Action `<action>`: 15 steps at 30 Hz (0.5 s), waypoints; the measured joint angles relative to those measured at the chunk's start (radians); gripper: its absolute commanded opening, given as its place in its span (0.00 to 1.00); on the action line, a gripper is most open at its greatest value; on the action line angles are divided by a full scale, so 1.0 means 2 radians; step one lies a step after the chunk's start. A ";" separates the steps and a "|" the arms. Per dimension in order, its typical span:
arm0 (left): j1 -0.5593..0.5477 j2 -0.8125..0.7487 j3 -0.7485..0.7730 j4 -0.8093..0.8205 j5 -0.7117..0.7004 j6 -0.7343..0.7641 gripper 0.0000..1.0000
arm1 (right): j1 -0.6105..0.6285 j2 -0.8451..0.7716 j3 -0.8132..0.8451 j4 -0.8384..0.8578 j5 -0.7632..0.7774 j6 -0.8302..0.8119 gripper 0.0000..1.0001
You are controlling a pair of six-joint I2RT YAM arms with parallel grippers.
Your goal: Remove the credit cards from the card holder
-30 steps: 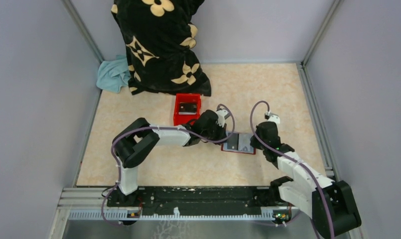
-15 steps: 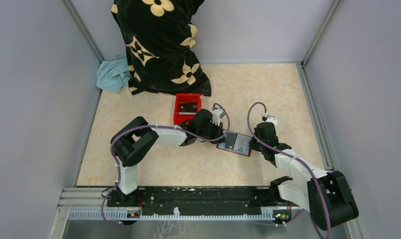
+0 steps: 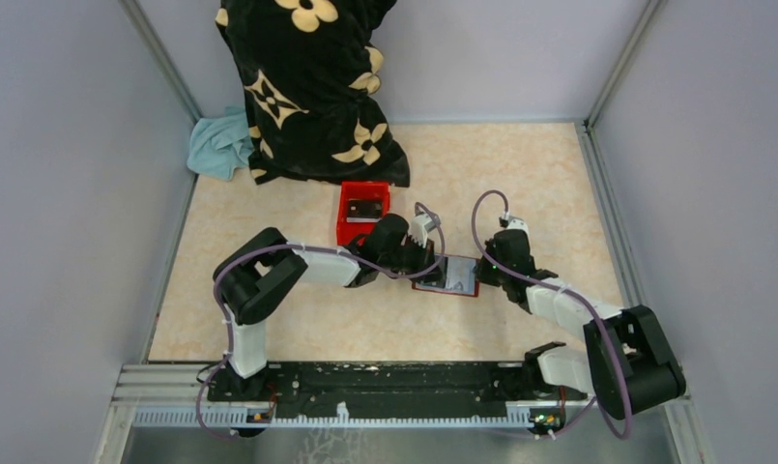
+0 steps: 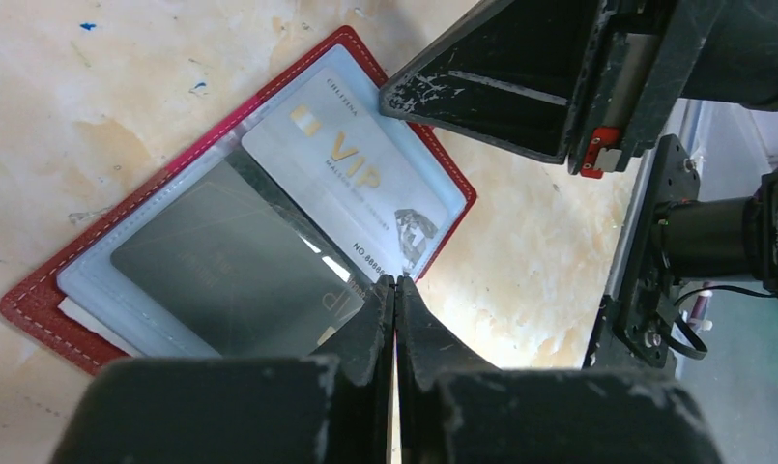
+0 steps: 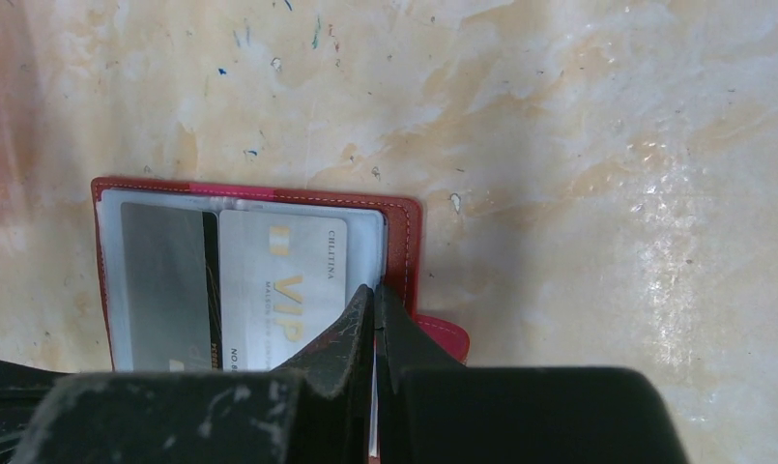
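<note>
Since a second ago the open card holder [image 3: 447,275] has slid a little toward the worktop's left edge, tilting on the way and now lying square again, and the right arm has moved a little to the left too. The holder rests near the middle of the beige marbled worktop [image 3: 530,174], between both arms. The left end effector [image 3: 425,263] and the right end effector [image 3: 481,271] each have their jaws pressed together at opposite edges of it; whether either pinches a sleeve I cannot tell. Grey walls close in the worktop. A black flowered cloth [image 3: 312,87] and a teal cloth [image 3: 220,145] sit at the far left corner, and a red box [image 3: 363,215] stands just beyond the left arm. Only the wrist views show the credit cards in clear sleeves: a pale VIP card [image 4: 351,174] and a dark card [image 4: 235,266].
</note>
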 measured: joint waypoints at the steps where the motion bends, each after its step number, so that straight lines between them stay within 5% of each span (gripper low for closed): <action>1: 0.000 0.000 0.000 0.002 0.002 -0.002 0.09 | 0.000 0.001 0.000 0.001 -0.001 -0.001 0.00; 4: 0.000 0.003 0.002 0.005 0.005 -0.011 0.17 | -0.001 0.001 0.000 0.002 -0.004 -0.002 0.00; 7: 0.001 0.012 0.008 -0.003 -0.008 -0.017 0.39 | -0.002 0.001 0.000 0.002 -0.006 -0.002 0.00; 15: 0.009 0.021 0.025 -0.022 -0.017 -0.027 0.57 | -0.002 0.001 0.000 0.002 -0.008 -0.002 0.00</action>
